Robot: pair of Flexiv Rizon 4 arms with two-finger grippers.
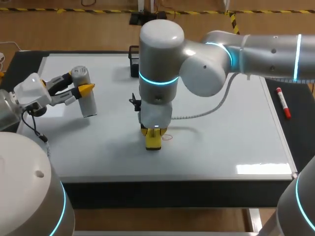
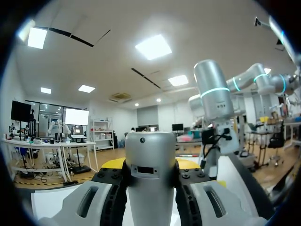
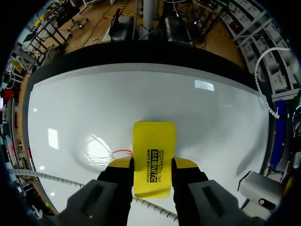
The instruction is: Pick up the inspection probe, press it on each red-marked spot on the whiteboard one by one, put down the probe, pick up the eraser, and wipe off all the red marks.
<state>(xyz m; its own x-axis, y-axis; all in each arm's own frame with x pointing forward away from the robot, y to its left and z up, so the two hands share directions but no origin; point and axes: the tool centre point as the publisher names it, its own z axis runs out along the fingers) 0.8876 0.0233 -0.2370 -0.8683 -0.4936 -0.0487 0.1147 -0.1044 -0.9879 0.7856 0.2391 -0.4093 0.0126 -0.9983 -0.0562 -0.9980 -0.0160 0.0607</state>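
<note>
Head view: looked down from above and behind on the whiteboard (image 1: 221, 147).
Left wrist view: faced level across it — shared the right arm (image 2: 214, 94) with the head view.
Right wrist view: looked straight down, close on the eraser.

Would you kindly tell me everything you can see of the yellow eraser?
The eraser is a flat yellow block with rounded corners and black print on its face, plastic by its look. The right gripper is shut on its long sides, holding it down at the whiteboard, just beside a thin red mark; contact with the board itself is hidden.
</note>
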